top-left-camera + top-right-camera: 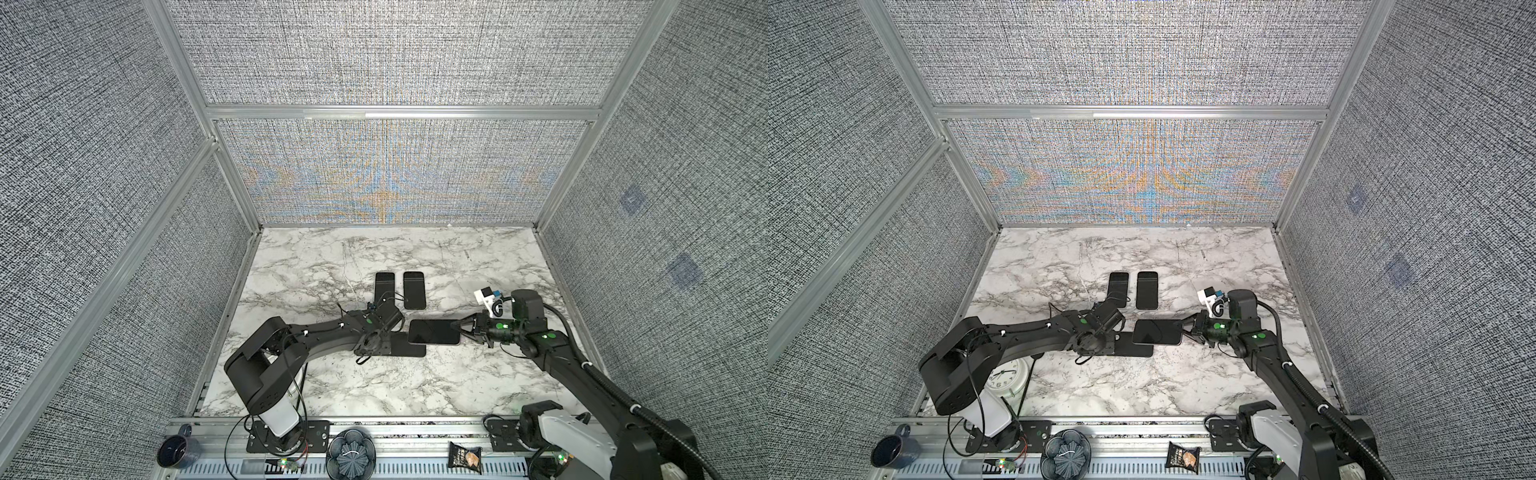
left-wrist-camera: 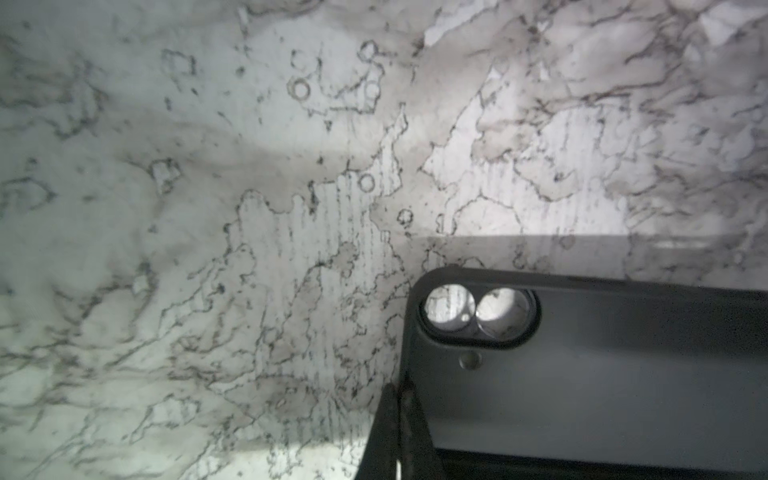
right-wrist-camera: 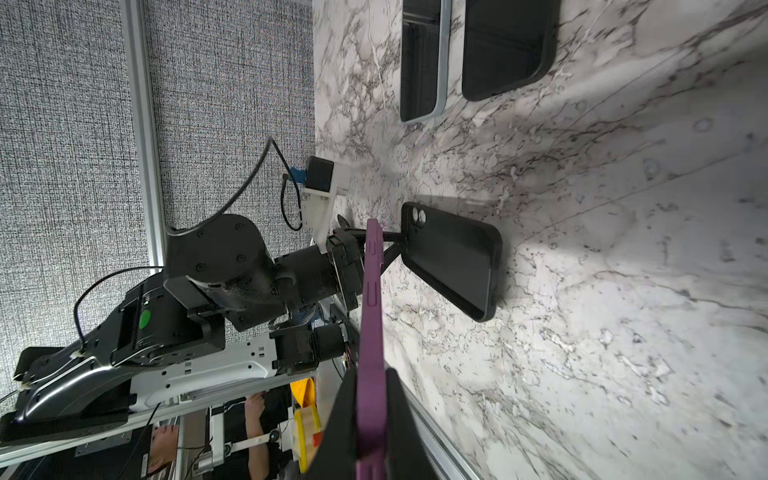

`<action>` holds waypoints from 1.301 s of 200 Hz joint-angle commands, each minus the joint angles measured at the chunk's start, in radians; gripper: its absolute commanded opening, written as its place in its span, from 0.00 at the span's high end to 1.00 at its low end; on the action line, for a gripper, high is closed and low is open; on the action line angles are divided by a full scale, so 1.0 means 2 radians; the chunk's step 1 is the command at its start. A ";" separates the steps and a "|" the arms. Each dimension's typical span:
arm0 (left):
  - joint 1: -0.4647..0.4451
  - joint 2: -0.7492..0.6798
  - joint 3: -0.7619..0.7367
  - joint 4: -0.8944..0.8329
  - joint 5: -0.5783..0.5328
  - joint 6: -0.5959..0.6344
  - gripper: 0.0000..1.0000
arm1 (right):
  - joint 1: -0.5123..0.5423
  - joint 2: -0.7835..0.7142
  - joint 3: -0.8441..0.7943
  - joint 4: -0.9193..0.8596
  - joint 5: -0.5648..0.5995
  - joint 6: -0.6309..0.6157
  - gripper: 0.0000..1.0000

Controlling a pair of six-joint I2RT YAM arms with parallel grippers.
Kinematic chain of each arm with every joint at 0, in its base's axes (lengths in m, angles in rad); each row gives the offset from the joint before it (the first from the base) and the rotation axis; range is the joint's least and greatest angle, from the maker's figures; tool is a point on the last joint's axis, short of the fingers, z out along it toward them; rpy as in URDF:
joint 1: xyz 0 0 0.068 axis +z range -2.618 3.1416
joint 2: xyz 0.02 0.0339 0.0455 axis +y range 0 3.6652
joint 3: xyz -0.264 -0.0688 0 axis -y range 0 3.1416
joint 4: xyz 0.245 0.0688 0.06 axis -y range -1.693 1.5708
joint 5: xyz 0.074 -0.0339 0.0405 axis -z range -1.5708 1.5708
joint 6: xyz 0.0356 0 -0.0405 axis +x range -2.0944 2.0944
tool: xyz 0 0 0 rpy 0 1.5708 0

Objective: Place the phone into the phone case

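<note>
Partly the case (image 1: 412, 353) hides under the phone (image 1: 432, 331). The left gripper (image 2: 401, 397), low, pinches its rim; right gripper (image 1: 459, 328), level, clamps the phone.

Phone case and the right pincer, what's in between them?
The phone, pinched at one end by the right pincer, fills that stretch and reaches over one end of the phone case. Both top views show it.

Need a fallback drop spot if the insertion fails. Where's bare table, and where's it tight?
Free: front centre of the table, between left arm and right arm, in front of the case; also the back strip between wall and the two dark slabs. Crowded: the middle, where left end effector, right end effector, phone and case meet.
</note>
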 commanded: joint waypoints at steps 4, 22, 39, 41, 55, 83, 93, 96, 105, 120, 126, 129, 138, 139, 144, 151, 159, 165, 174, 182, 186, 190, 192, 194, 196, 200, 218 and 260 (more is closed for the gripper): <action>0.007 -0.009 -0.013 0.026 0.021 -0.015 0.84 | 0.008 0.020 0.011 0.009 -0.023 -0.021 1.00; 0.013 -0.015 -0.019 0.037 0.035 -0.010 0.77 | 0.014 0.036 0.022 -0.002 -0.022 -0.035 1.00; 0.017 -0.030 -0.019 0.040 0.046 -0.001 0.72 | 0.020 0.054 0.032 -0.010 -0.024 -0.045 1.00; 0.017 -0.032 -0.020 0.041 0.047 0.001 0.71 | 0.020 0.056 0.033 -0.009 -0.024 -0.045 1.00; 0.026 -0.053 -0.027 0.052 0.061 0.009 0.68 | 0.028 0.068 0.032 0.003 -0.021 -0.039 1.00; 0.051 -0.103 -0.061 0.090 0.101 0.009 0.58 | 0.037 0.096 0.034 0.024 -0.016 -0.032 1.00; 0.059 -0.118 -0.072 0.102 0.112 0.010 0.52 | 0.039 0.108 0.038 0.028 -0.016 -0.033 1.00; 0.063 -0.122 -0.075 0.105 0.115 0.010 0.51 | 0.040 0.112 0.038 0.029 -0.016 -0.032 1.00; 0.069 -0.128 -0.081 0.113 0.125 0.010 0.48 | 0.042 0.120 0.039 0.035 -0.013 -0.031 1.00; 0.078 -0.129 -0.086 0.129 0.148 0.013 0.42 | 0.047 0.136 0.042 0.049 -0.011 -0.026 1.00; 0.080 -0.125 -0.087 0.134 0.157 0.014 0.41 | 0.050 0.142 0.043 0.054 -0.009 -0.024 1.00; 0.081 -0.123 -0.087 0.137 0.162 0.014 0.40 | 0.052 0.145 0.044 0.055 -0.008 -0.023 1.00; 0.082 -0.116 -0.087 0.148 0.175 0.014 0.38 | 0.055 0.154 0.045 0.062 -0.007 -0.021 1.00; 0.082 -0.115 -0.087 0.149 0.176 0.014 0.38 | 0.056 0.155 0.046 0.063 -0.006 -0.020 1.00; 0.083 -0.112 -0.088 0.155 0.183 0.013 0.37 | 0.058 0.160 0.047 0.067 -0.005 -0.019 1.00; 0.085 -0.106 -0.089 0.163 0.191 0.012 0.37 | 0.060 0.167 0.048 0.072 -0.004 -0.017 1.00; 0.086 -0.102 -0.091 0.171 0.198 0.010 0.36 | 0.063 0.175 0.049 0.078 -0.004 -0.016 1.00; 0.087 -0.098 -0.092 0.176 0.201 0.010 0.35 | 0.064 0.179 0.050 0.081 -0.004 -0.014 1.00; 0.090 -0.093 -0.092 0.179 0.205 0.009 0.35 | 0.065 0.185 0.051 0.085 -0.001 -0.013 1.00; 0.092 -0.091 -0.094 0.182 0.209 0.010 0.35 | 0.066 0.190 0.051 0.088 0.001 -0.013 1.00; 0.094 -0.091 -0.095 0.183 0.210 0.010 0.35 | 0.067 0.191 0.051 0.089 0.001 -0.013 1.00; 0.095 -0.090 -0.096 0.183 0.210 0.010 0.34 | 0.067 0.193 0.050 0.091 0.002 -0.012 1.00; 0.096 -0.091 -0.097 0.184 0.210 0.010 0.34 | 0.068 0.193 0.050 0.092 0.002 -0.012 1.00; 0.097 -0.090 -0.097 0.185 0.211 0.009 0.34 | 0.068 0.194 0.051 0.092 0.002 -0.012 1.00; 0.098 -0.090 -0.098 0.186 0.212 0.009 0.34 | 0.068 0.195 0.050 0.093 0.002 -0.012 1.00; 0.099 -0.089 -0.099 0.187 0.212 0.009 0.34 | 0.069 0.197 0.051 0.095 0.003 -0.012 1.00; 0.106 -0.086 -0.104 0.193 0.219 0.008 0.34 | 0.071 0.203 0.050 0.102 0.006 -0.009 1.00; 0.110 -0.077 -0.111 0.205 0.233 0.003 0.33 | 0.075 0.221 0.048 0.120 0.009 -0.002 1.00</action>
